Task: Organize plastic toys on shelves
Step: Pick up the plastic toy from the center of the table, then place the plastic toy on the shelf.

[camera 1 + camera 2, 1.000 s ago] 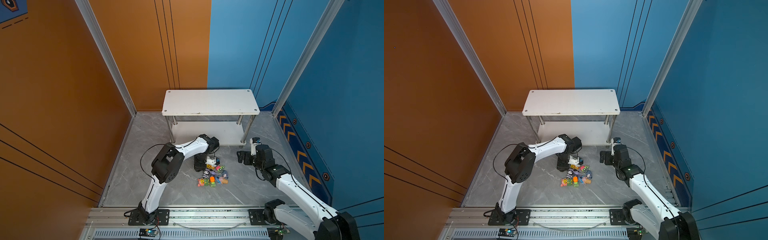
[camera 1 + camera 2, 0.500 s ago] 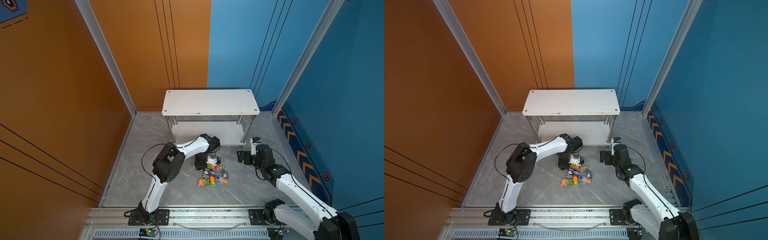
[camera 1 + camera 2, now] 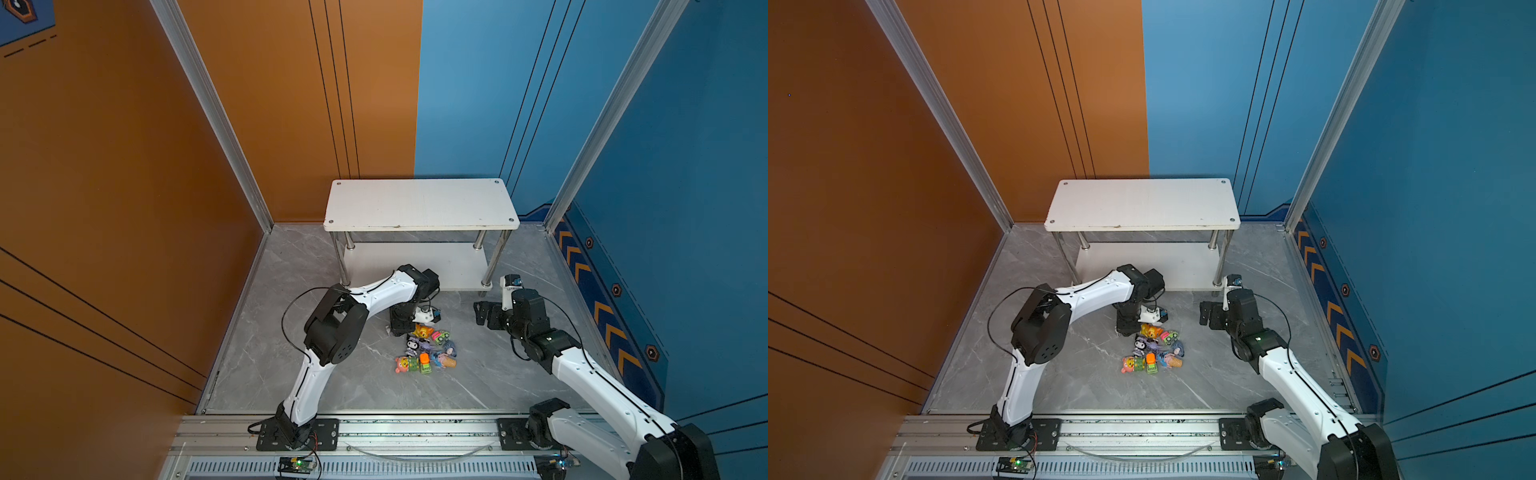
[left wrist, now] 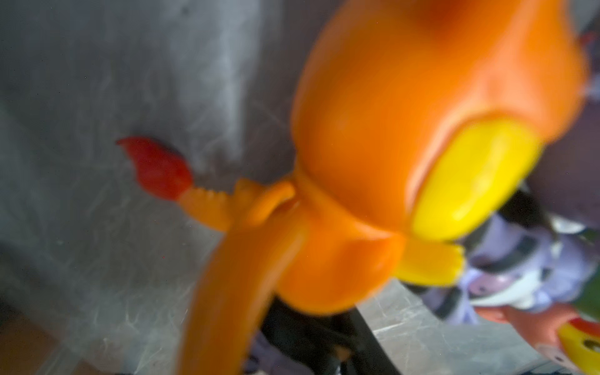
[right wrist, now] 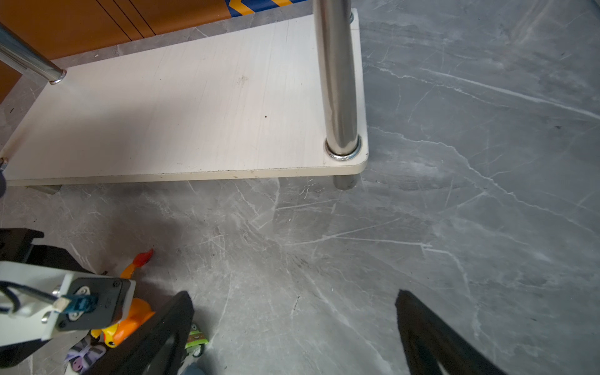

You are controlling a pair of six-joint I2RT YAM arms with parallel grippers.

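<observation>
The plastic toys (image 3: 426, 353) (image 3: 1152, 353) lie in a tight pile on the grey floor in front of the shelves (image 3: 419, 203) (image 3: 1142, 203). My left gripper (image 3: 406, 329) (image 3: 1134, 328) points down at the pile's far end, shut beside the orange dragon (image 3: 423, 331) (image 4: 406, 146). The dragon fills the left wrist view, its red-tipped tail (image 5: 143, 258) sticking out. My right gripper (image 3: 484, 313) (image 5: 292, 302) hovers open to the right of the pile with bare floor between its fingers. Both white boards are bare.
A chrome leg (image 5: 337, 81) stands at the lower board's (image 5: 194, 113) near right corner, just ahead of my right gripper. A green car (image 5: 195, 339) lies beside its one finger. Orange and blue walls close the cell on three sides.
My left gripper's jaws have closed in beside the orange dragon, the arm barely shifting. The right arm has not moved.
</observation>
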